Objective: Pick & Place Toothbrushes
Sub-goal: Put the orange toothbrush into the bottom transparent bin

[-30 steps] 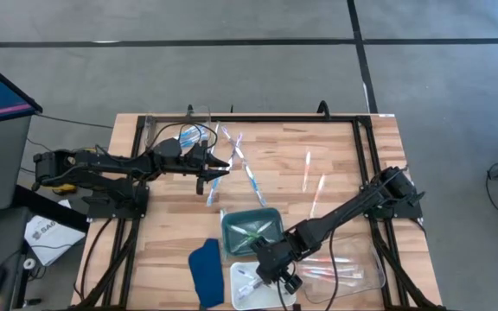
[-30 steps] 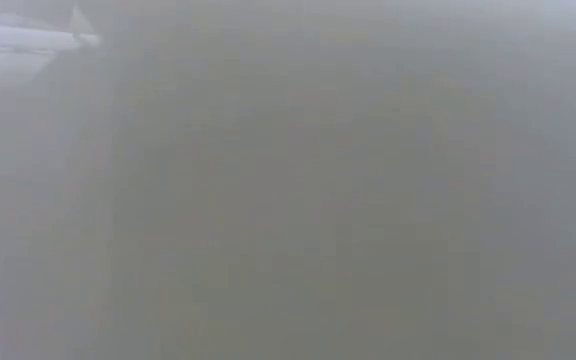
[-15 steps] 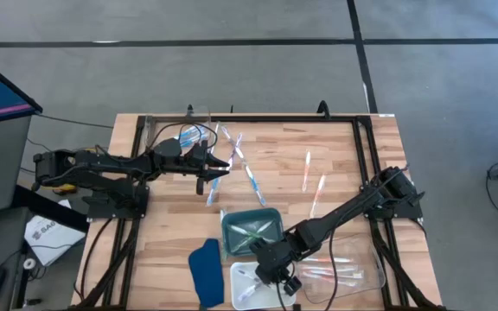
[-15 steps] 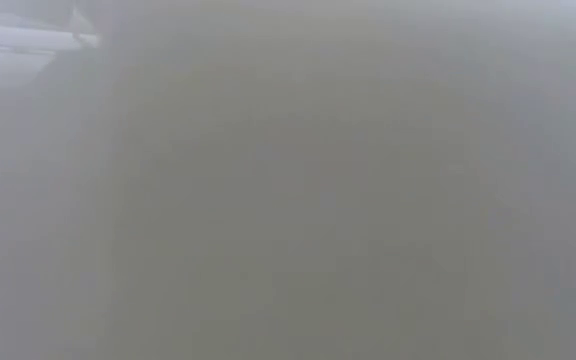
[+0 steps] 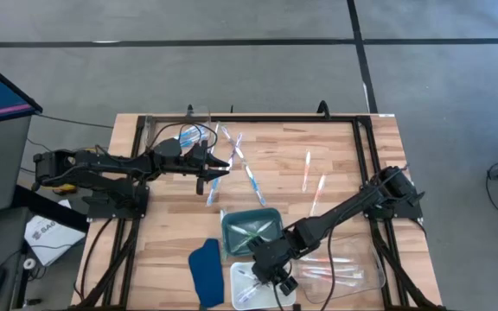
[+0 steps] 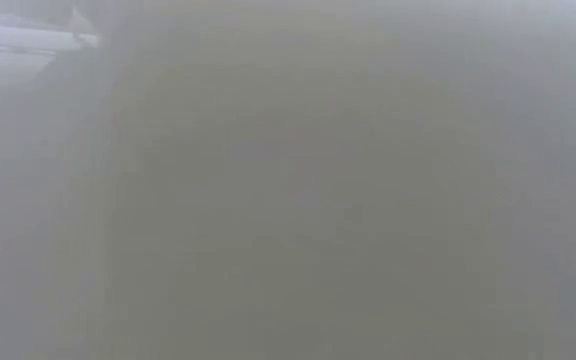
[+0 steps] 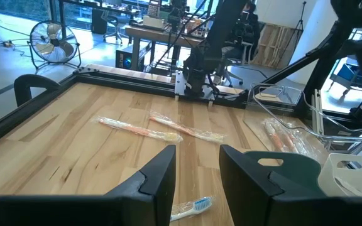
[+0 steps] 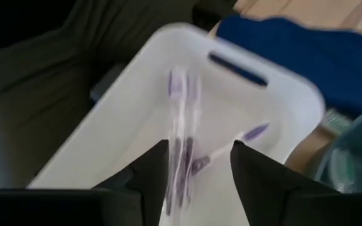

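My right gripper (image 5: 272, 275) (image 8: 200, 145) hangs open over the white tray (image 5: 240, 294) (image 8: 131, 75) near the table's front edge. Purple toothbrushes (image 8: 182, 119) lie inside the tray below its fingers, untouched. My left gripper (image 5: 217, 170) (image 7: 197, 154) waits open at the far left with nothing between its fingers; a blue toothbrush (image 7: 192, 206) lies on the wood beneath it. More wrapped toothbrushes lie loose on the table: blue ones (image 5: 250, 177) and pink ones (image 5: 307, 171) (image 7: 137, 129). The low view shows only grey haze.
A green tray (image 5: 251, 228) stands just beyond the white one, with a dark blue cloth piece (image 5: 204, 271) to their left. A clear tray (image 5: 346, 271) with pink toothbrushes sits at the front right. A clear bin (image 5: 180, 134) stands at the far left. A black frame edges the table.
My right gripper has opened above the white tray, staying nearly where it was. My left arm has kept still.
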Controlling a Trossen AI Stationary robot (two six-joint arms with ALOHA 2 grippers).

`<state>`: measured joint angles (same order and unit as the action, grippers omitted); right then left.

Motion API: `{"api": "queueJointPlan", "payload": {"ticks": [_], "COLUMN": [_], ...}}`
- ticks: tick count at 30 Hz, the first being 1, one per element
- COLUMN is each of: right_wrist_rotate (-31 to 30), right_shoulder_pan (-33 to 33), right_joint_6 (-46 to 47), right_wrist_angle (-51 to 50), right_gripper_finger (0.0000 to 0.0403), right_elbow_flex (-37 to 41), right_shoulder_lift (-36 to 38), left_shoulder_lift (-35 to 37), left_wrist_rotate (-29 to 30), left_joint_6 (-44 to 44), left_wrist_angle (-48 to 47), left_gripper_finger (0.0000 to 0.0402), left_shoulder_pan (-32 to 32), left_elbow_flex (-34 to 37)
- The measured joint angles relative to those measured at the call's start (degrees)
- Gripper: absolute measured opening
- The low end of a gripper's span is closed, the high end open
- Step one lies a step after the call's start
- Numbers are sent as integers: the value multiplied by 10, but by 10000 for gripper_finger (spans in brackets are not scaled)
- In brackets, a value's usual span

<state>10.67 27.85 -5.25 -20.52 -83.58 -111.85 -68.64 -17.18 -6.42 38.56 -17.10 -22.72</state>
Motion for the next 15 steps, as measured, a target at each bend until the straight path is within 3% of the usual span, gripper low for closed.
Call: {"api": "queueJointPlan", "payload": {"ticks": [8, 15], "right_wrist_rotate": [0, -2], "right_shoulder_pan": [-21, -51], "right_joint_6": [86, 104], "right_wrist_angle": [-1, -63], "right_gripper_finger": [157, 138], "right_elbow_flex": [-71, -122], "right_shoulder_lift": [0, 0], "left_shoulder_lift": [0, 0], "left_wrist_rotate": [0, 0], "left_joint_6": [0, 0], "left_wrist_angle": [0, 0], "left_gripper_finger": [115, 115], "left_shoulder_pan": [0, 0], "left_elbow_flex": [0, 0]}}
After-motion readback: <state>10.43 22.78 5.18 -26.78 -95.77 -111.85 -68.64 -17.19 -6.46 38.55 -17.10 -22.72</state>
